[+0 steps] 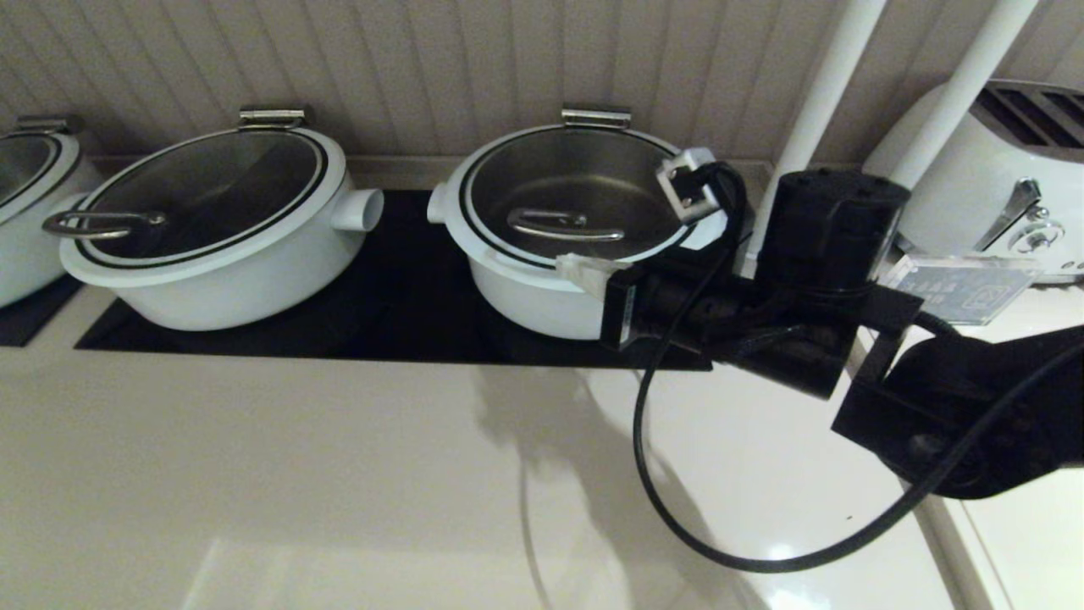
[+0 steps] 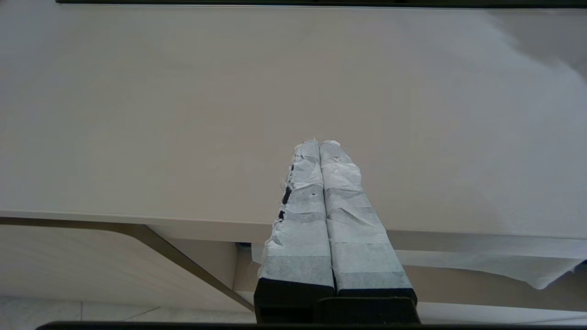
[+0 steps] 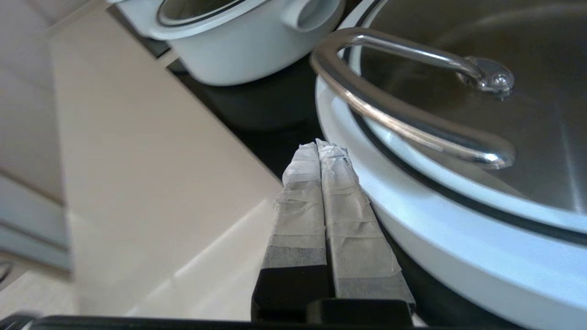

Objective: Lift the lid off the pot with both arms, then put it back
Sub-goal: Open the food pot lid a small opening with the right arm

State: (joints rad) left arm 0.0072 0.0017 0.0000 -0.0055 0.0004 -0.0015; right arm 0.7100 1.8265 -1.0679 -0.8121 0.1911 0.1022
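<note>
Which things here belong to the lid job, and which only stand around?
Belong to the job:
- lid, closed on its pot
- pot
- right gripper, shut, beside the lid's rim
- left gripper, shut, over bare counter

Only standing around:
- wider pot to the left
- toaster
- clear sign

pot: white | lid: white rim, black ring | mat: black | counter: beige

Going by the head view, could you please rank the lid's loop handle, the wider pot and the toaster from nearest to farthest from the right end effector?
From the right end effector:
1. Loop handle, just behind it on the lid.
2. Wider pot, to its left.
3. Toaster, far right, at the wall.
</note>
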